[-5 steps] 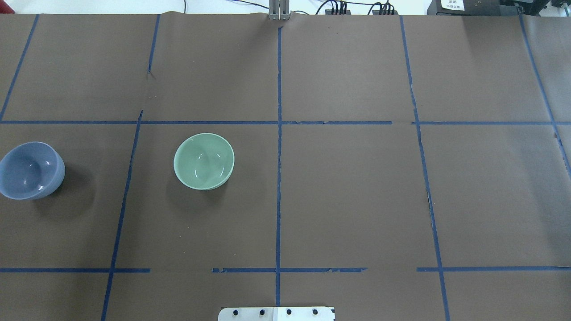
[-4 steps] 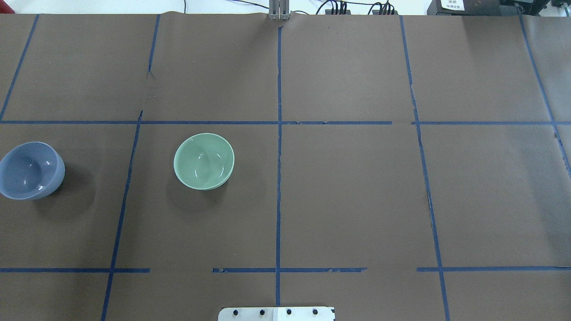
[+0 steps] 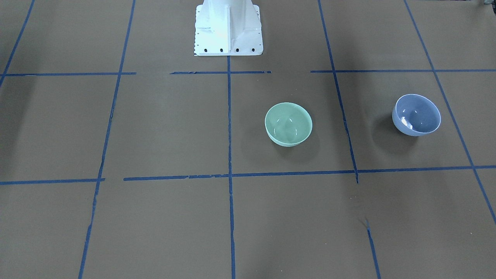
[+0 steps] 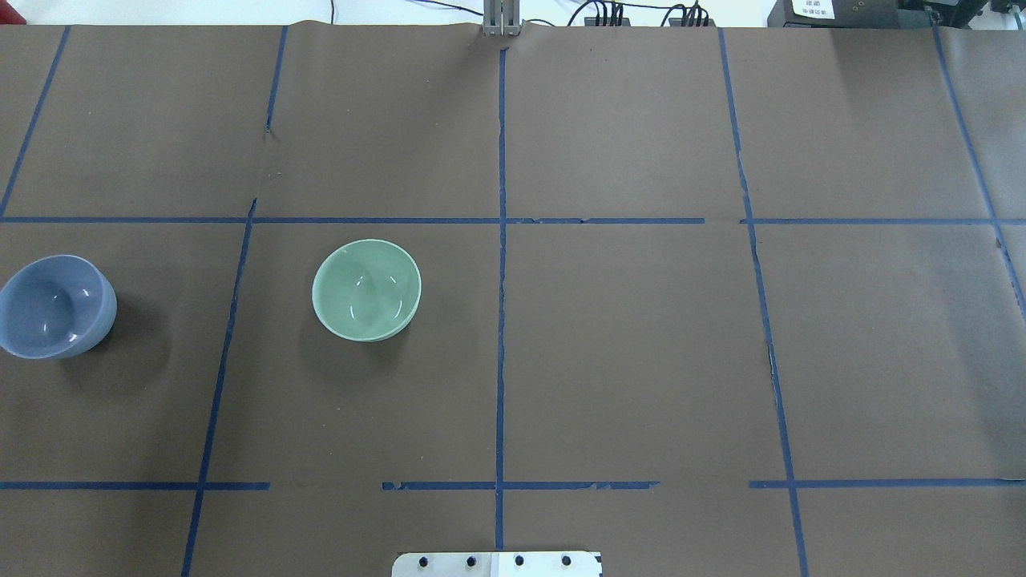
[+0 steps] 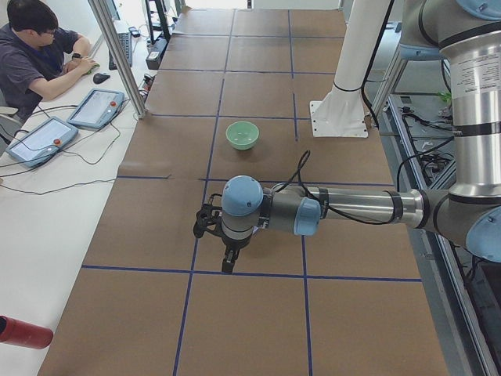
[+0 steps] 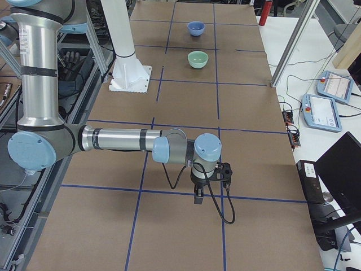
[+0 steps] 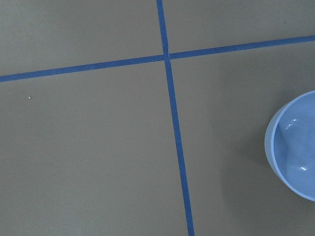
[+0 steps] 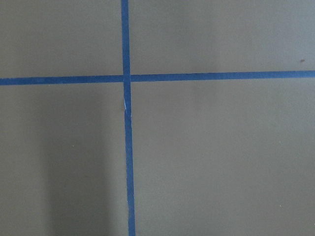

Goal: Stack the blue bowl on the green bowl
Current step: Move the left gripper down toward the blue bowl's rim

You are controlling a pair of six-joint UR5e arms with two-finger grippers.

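Note:
The blue bowl (image 4: 54, 306) stands upright at the table's left edge in the overhead view; it also shows in the front view (image 3: 416, 115), the right side view (image 6: 196, 28) and at the right edge of the left wrist view (image 7: 295, 147). The green bowl (image 4: 366, 290) stands upright and empty to its right, apart from it, and shows in the front view (image 3: 288, 124) and the left side view (image 5: 242, 135). My left gripper (image 5: 227, 265) hangs over the table in the left side view only, and I cannot tell whether it is open. My right gripper (image 6: 198, 197) shows only in the right side view, so I cannot tell there either.
The white robot pedestal (image 3: 228, 29) stands at the table's near middle. Blue tape lines (image 4: 501, 240) grid the brown table cover. An operator (image 5: 35, 47) sits beside the table with teach pendants (image 5: 94, 108). A metal pole (image 5: 117, 55) stands at the table's far edge.

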